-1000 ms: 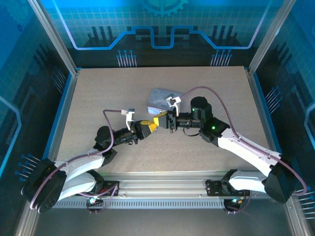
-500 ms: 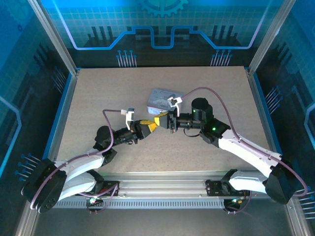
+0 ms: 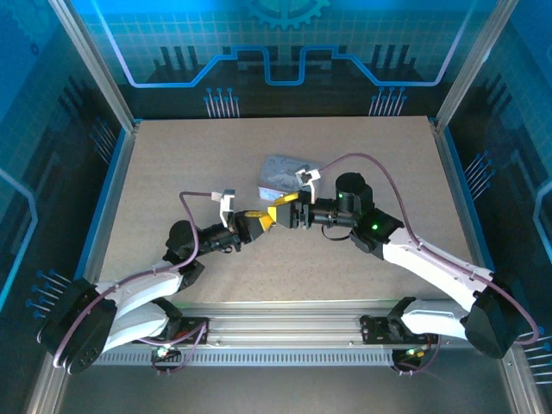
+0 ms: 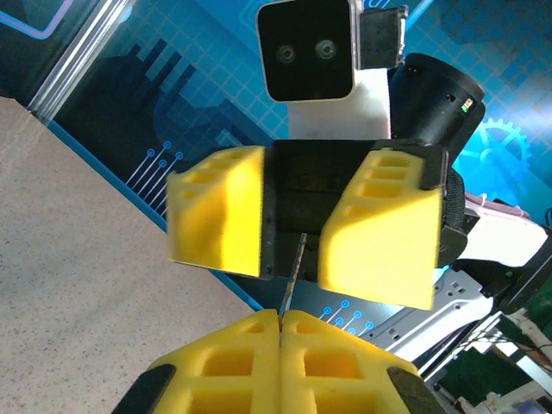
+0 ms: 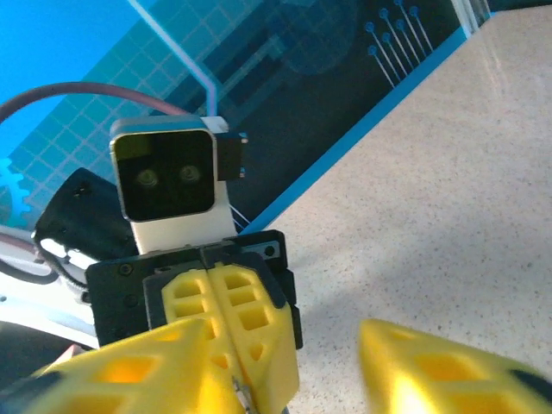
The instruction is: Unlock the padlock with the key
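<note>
My left gripper (image 4: 280,317) is shut on the key (image 4: 291,274), a thin dark metal sliver that sticks up out of the seam between its yellow fingers. My right gripper (image 4: 293,226) faces it tip to tip and is open, with one finger on each side of the key's free end and not touching it. In the right wrist view the left gripper (image 5: 231,321) stands between the spread fingers of the right gripper (image 5: 285,349), with the key tip (image 5: 242,398) at the bottom. From above, both grippers (image 3: 259,220) (image 3: 281,213) meet mid-table. The padlock is hidden.
A pale blue-grey printed tin (image 3: 280,172) lies on the table just behind the two grippers. The speckled beige tabletop (image 3: 190,164) is bare to the left and at the back, bounded by blue rails and metal posts.
The right gripper's jaws have spread apart around the key end. The left gripper stays shut on the key, and both arms hold about the same place.
</note>
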Tool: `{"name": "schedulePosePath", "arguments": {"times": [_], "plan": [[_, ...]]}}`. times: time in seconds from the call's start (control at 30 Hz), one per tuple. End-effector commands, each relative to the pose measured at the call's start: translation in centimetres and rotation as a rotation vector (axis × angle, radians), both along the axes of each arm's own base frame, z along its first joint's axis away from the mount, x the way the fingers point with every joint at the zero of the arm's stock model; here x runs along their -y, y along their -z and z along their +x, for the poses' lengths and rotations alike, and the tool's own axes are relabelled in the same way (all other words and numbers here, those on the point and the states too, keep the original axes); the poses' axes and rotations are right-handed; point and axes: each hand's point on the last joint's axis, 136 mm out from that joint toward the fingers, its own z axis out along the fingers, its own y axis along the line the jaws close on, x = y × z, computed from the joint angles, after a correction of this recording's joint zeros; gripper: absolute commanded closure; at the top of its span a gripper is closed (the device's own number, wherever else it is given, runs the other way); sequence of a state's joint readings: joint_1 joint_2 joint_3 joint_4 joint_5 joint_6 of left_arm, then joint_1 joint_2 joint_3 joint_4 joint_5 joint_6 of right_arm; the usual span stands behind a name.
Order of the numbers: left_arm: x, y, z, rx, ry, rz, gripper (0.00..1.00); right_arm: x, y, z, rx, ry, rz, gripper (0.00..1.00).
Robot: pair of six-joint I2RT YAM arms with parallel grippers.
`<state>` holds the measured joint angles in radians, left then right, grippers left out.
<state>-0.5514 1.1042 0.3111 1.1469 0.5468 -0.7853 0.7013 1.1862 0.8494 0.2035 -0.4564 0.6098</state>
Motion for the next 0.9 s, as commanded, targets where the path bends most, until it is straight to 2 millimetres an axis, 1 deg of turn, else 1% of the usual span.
{"name": "schedulePosePath", "arguments": {"times": [0.0, 0.1, 0.17, 0.2, 0.23, 0.3, 0.37, 0.5, 0.57, 0.7, 0.8, 0.87], "plan": [[-0.6, 0.4, 0.0, 0.027, -0.037, 0.031, 1.00, 1.1, 0.0, 0.8, -0.008, 0.093, -0.036, 0.39], [-1.1, 1.9, 0.2, 0.003, -0.081, 0.104, 1.00, 2.6, 1.2, 2.0, -0.052, 0.212, -0.100, 0.35], [-1.7, 2.9, 0.3, -0.014, -0.122, 0.163, 1.00, 4.4, 3.5, 3.1, -0.117, 0.334, -0.182, 0.34], [-2.1, 3.6, 0.4, -0.030, -0.151, 0.202, 1.00, 5.0, 3.7, 3.7, -0.126, 0.386, -0.210, 0.34], [-2.6, 4.3, 0.5, -0.048, -0.184, 0.243, 1.00, 5.7, 4.3, 4.3, -0.139, 0.444, -0.251, 0.37], [-3.8, 5.3, 0.5, -0.062, -0.241, 0.316, 1.00, 6.7, 6.3, 4.9, -0.161, 0.528, -0.363, 0.41], [-4.8, 6.2, 0.2, -0.070, -0.284, 0.374, 1.00, 6.9, 8.1, 5.3, -0.151, 0.599, -0.482, 0.44], [-6.2, 7.2, -0.7, -0.064, -0.322, 0.447, 1.00, 6.3, 11.3, 6.7, -0.134, 0.733, -0.690, 0.46], [-6.7, 7.6, -1.2, -0.063, -0.328, 0.476, 1.00, 5.5, 12.9, 7.7, -0.137, 0.763, -0.756, 0.46], [-7.4, 8.1, -1.9, -0.057, -0.335, 0.502, 1.00, 3.2, 15.5, 9.8, -0.138, 0.783, -0.840, 0.45], [-7.6, 8.2, -2.5, -0.046, -0.331, 0.498, 1.00, 1.7, 17.1, 11.0, -0.154, 0.780, -0.876, 0.46], [-7.7, 8.1, -2.8, -0.038, -0.328, 0.485, 1.00, 1.4, 18.0, 11.5, -0.167, 0.787, -0.885, 0.46]]}}
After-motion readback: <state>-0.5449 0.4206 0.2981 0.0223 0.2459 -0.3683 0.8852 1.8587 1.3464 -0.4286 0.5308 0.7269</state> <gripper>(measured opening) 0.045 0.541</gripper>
